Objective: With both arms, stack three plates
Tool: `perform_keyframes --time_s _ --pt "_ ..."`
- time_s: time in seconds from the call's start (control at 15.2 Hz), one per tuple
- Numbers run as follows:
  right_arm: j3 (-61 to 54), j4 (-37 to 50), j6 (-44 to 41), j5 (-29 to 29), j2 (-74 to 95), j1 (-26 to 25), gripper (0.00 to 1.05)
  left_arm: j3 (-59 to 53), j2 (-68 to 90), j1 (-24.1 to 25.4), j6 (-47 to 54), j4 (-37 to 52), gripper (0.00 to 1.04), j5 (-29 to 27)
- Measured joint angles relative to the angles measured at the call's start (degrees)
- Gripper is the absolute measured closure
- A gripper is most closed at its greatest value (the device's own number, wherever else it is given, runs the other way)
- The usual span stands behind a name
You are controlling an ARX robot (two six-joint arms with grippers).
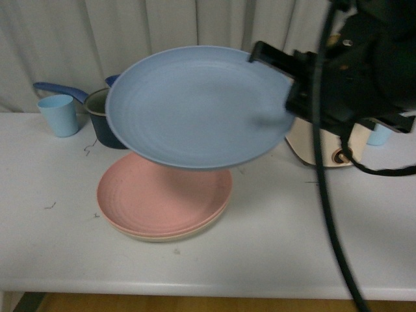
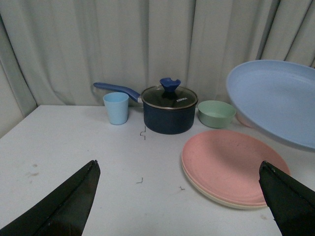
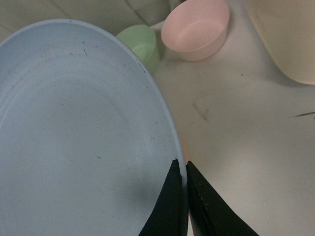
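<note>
The right gripper (image 3: 183,196) has its two black fingers (image 3: 170,201) pinched tight on the rim of the blue plate (image 1: 198,107), one finger on each face of the edge with almost no gap between them. The plate hangs in the air, clear of the table (image 1: 52,240), tilted so that its upper face turns toward the near side. In the front view it is above and a little behind the other two plates, its lower edge overlapping the far part of the pink plate (image 1: 162,195).

The pink plate lies flat on top of the beige plate (image 1: 175,235), and only a thin rim of the beige one shows under it along the near right side. This pair sits on the white table, near the middle.

The left gripper (image 2: 182,196) is open wide and holds nothing; its two dark fingertips (image 2: 64,206) stand far apart at the near edge of the left wrist view, high over the table, with the stacked pair seen between them.

At the far side of the table, a dark blue pot (image 2: 169,110) with a glass lid stands before the curtain (image 2: 147,44), with a light blue cup (image 2: 116,107) just left of it and a green bowl (image 2: 216,113) just right of it. A pink bowl (image 3: 197,29) sits beside the green bowl.
</note>
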Motion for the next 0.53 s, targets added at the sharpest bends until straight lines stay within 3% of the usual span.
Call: perform_keyframes --time_s 0.2,0.53 --pt "11.21 -7.78 1.77 5.77 9.97 5.97 1.02 0.00 0.00 0.00 0.00 0.00 0.07 0.00" --pt "19.61 -10.78 3.54 12.17 18.75 9.22 1.02 0.00 0.00 0.00 0.00 0.00 0.07 0.00"
